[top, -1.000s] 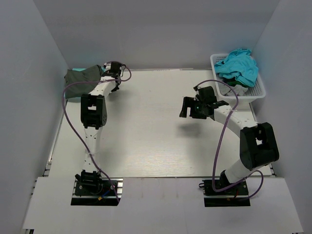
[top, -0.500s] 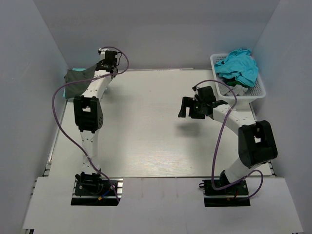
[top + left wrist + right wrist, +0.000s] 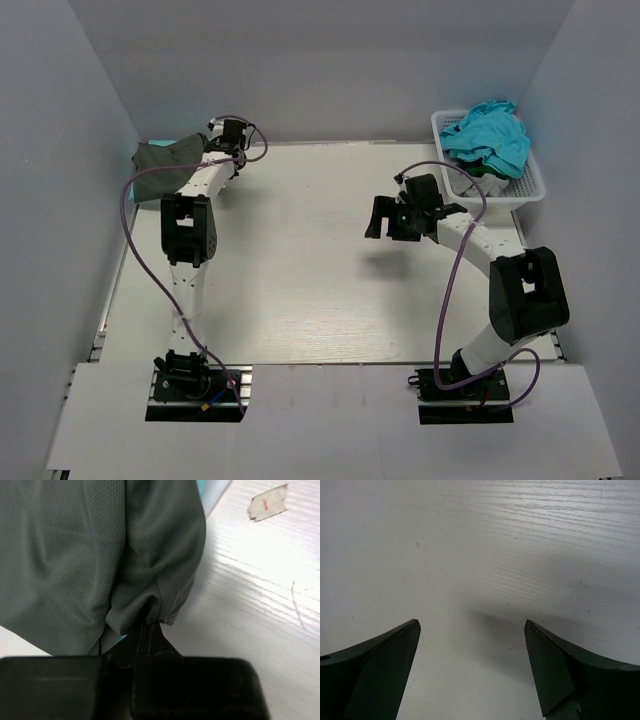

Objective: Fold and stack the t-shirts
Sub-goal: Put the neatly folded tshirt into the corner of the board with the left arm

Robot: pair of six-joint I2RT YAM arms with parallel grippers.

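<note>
The left arm's fingers (image 3: 218, 142) are clamped shut on a bunched fold of a dark charcoal grey-green mesh t-shirt (image 3: 165, 156) at the far left corner of the white wood-grain bench (image 3: 300, 280), close to the back wall. The left wrist view shows the black fingers (image 3: 150, 632) pinching the cloth just beside its stitched hem. The rest of the dark t-shirt (image 3: 75, 555) spreads in soft creases away from the grip and rests on the bench. A sliver of pale mint-green cloth (image 3: 214, 491) shows from under its far edge. A small torn scrap of whitish tape with a red mark (image 3: 267, 502) lies on the bare bench nearby, apart from the shirt.

On the other side, the right arm's fingers (image 3: 385, 217) hang above the middle-right of the bench. They are spread wide with nothing between them, and only bare bench and their shadow show in the gap (image 3: 472, 625). A crumpled turquoise t-shirt (image 3: 490, 135) is heaped in a white plastic lattice basket (image 3: 530, 188) at the far right corner, well apart from both arms.
</note>
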